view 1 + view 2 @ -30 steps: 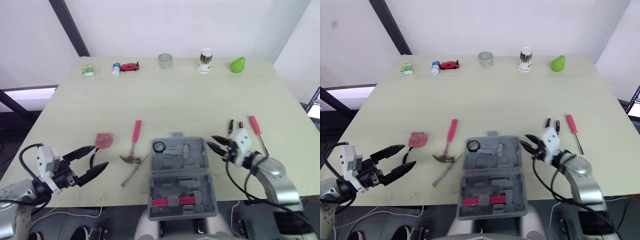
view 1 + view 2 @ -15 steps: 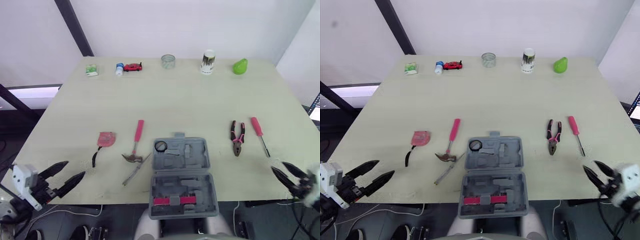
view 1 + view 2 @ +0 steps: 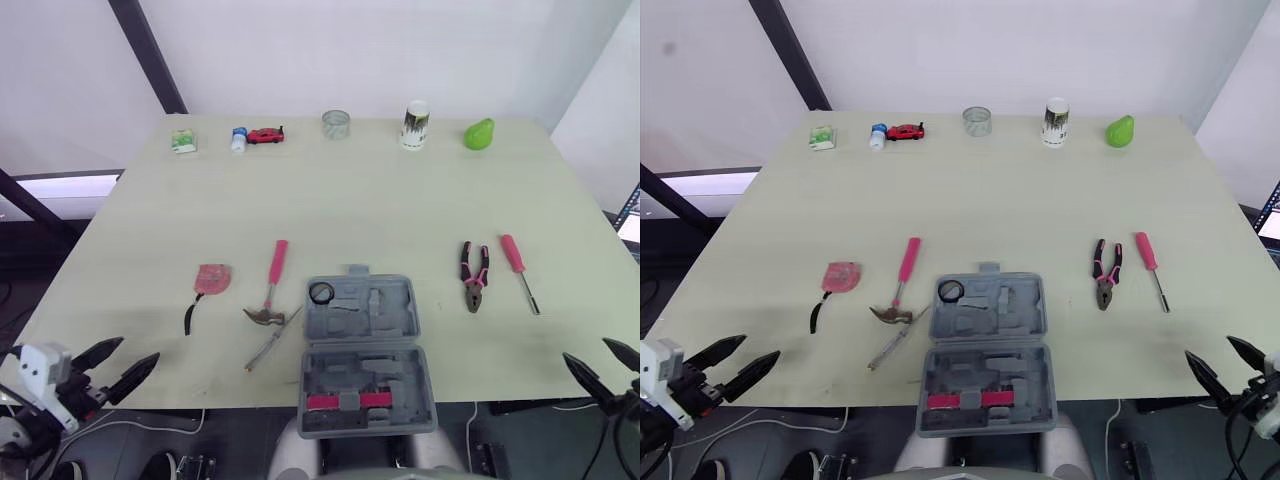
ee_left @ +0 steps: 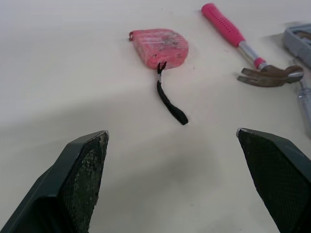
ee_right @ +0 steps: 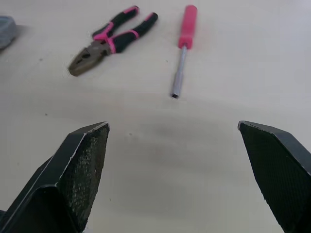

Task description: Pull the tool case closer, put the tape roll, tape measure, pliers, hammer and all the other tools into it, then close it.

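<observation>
We can't read any lettering here; the print on the white cylindrical cup [image 3: 413,122] and the small green-and-white packet [image 3: 181,141] is too tiny.

Grey tool case [image 3: 365,355] lies open at lower centre, a tape roll [image 3: 320,293] in its upper-left corner. Left of it lie a pink tape measure [image 3: 210,279] and a pink-handled hammer [image 3: 270,285]; to the right, pliers [image 3: 473,275] and a screwdriver [image 3: 518,268].
</observation>
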`<state>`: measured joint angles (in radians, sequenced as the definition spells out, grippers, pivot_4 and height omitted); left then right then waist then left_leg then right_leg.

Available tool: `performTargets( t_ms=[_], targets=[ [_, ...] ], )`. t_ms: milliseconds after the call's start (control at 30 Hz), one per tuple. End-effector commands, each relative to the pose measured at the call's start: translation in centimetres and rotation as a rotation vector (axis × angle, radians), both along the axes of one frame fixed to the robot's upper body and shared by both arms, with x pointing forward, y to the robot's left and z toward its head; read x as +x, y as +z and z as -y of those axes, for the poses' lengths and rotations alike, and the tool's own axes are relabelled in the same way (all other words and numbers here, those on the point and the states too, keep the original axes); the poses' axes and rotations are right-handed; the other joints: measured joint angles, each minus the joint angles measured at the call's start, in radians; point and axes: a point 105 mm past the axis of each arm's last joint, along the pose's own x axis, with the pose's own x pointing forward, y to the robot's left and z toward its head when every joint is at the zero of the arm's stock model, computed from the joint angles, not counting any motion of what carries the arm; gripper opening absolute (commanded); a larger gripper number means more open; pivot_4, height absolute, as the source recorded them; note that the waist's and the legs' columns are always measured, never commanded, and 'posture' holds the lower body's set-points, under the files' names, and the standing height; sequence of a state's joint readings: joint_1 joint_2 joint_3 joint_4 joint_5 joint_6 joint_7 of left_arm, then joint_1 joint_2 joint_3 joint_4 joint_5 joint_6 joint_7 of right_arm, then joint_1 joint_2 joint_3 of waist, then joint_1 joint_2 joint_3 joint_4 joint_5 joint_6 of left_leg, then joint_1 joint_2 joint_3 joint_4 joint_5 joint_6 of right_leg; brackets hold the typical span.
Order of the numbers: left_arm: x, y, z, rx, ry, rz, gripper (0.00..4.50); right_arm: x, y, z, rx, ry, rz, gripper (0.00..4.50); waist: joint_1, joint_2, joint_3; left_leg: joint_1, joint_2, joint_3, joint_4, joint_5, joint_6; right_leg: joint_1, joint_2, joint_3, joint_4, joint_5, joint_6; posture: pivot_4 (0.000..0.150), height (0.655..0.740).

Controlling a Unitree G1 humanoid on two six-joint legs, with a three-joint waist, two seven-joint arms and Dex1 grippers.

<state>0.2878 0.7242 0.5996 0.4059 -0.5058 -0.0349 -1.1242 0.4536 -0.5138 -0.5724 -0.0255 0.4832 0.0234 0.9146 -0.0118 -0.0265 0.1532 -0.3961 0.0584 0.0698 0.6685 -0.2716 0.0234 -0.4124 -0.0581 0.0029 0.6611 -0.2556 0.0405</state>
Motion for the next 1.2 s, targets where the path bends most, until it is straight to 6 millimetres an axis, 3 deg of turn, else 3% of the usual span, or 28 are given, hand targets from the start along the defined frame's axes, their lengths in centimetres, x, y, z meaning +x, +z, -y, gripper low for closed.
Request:
performTargets(
  t_ms=[33,133,200,300,567,867,967,1033,1200],
  targets=[
    [1.6,1.2,-0.1,0.038,0.018,0.034,4.50,1.1,2.6,-2.6,0.016,0.130,0.068,4.45,0.000,0.000,0.000,0.000,0.000,0.000,0.000,0.000,0.000,0.000,0.000,0.000,0.000,0.000,0.000,0.150,0.7400],
    [3.1,1.6,0.6,0.043,0.025,0.054,4.50,1.6,4.1,-5.1,0.046,0.254,0.085,4.45,0.001,0.000,0.000,0.000,0.000,0.000,0.000,0.000,0.000,0.000,0.000,0.000,0.000,0.000,0.001,0.150,0.7400],
    [4.5,1.7,1.0,0.059,0.038,0.054,4.50,2.1,5.9,-8.5,0.071,0.433,0.095,4.45,0.001,0.000,0.000,0.000,0.000,-0.001,0.000,0.000,0.000,0.000,0.000,0.000,0.000,0.002,0.003,0.150,0.7400],
    [6.0,1.4,1.3,0.093,0.059,0.033,4.50,2.5,7.5,-11.4,0.064,0.590,0.115,4.45,-0.001,-0.001,0.000,0.000,0.000,-0.001,0.001,0.000,0.000,0.001,0.000,0.000,0.001,0.002,0.003,0.150,0.7400],
    [8.6,0.0,2.8,0.131,0.059,-0.006,4.50,3.5,9.9,-15.9,0.012,0.824,0.209,4.45,0.003,-0.002,-0.001,-0.001,-0.001,0.001,0.001,0.000,0.000,0.001,0.001,-0.001,0.000,0.002,0.004,0.150,0.7400],
    [9.9,-1.5,4.1,0.124,0.022,-0.026,4.50,3.4,9.9,-17.9,-0.027,0.972,0.227,4.45,0.004,-0.002,-0.001,-0.001,-0.001,0.000,0.001,0.000,0.000,0.001,0.001,-0.002,0.001,0.002,0.004,0.150,0.7400],
    [10.4,-1.6,4.6,0.116,0.018,-0.021,3.77,3.5,9.7,-18.0,-0.039,0.987,0.231,4.50,0.005,-0.002,-0.001,-0.001,-0.001,0.000,0.001,0.000,0.000,0.002,0.001,-0.003,0.001,0.003,0.004,0.150,0.7400],
    [10.6,-1.6,4.7,0.111,0.025,-0.017,2.92,3.6,9.8,-18.2,-0.036,0.989,0.238,4.50,0.006,-0.002,-0.001,-0.001,-0.001,0.000,0.002,0.000,0.000,0.002,0.001,-0.003,0.001,0.003,0.004,0.150,0.7400],
    [10.0,-1.9,5.6,0.075,0.019,-0.034,0.31,3.5,9.6,-18.6,-0.029,0.996,0.243,4.50,0.005,-0.002,-0.001,-0.001,-0.001,0.000,0.002,0.000,0.000,0.002,0.001,-0.003,0.001,0.003,0.004,0.150,0.7400]
  ],
)
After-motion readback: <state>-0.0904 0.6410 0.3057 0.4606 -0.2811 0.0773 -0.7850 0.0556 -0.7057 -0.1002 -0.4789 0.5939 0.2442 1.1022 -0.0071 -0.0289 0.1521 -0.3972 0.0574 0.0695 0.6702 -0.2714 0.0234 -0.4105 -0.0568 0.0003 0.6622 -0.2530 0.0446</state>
